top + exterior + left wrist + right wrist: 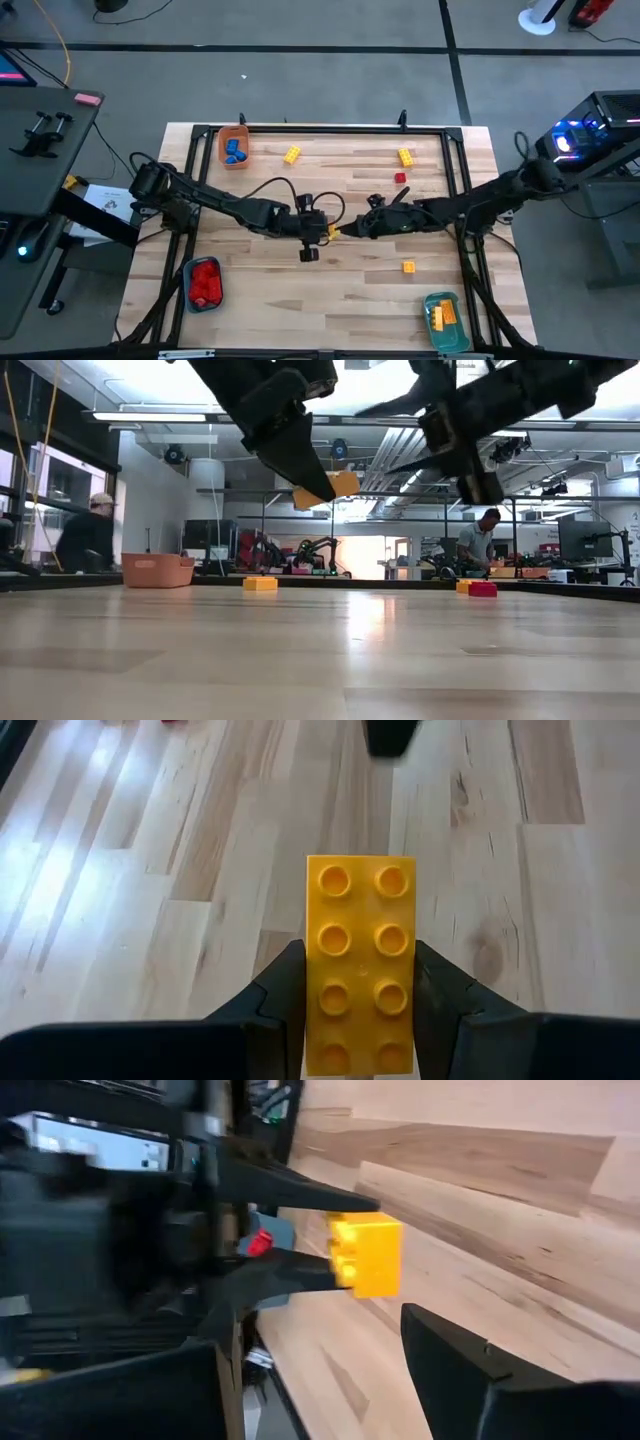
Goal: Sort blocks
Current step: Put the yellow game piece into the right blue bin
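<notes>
My left gripper is over the middle of the table, shut on a yellow two-by-four brick, which also shows in the low view. My right gripper is open right beside it; its fingers stand short of the brick without touching. Loose bricks rest flat on the table: two yellow, one red, one orange. My left gripper pinches the yellow brick between its two fingers, which lie on the brick's two long sides at its rear half. The front half sticks out past the fingertips, studs toward the wrist camera. The brick is lifted clear of the table.
An orange tray with blue bricks sits at the far left corner. A teal tray with red bricks is near left, and a teal tray with yellow and orange bricks is near right. People show in the room beyond the table.
</notes>
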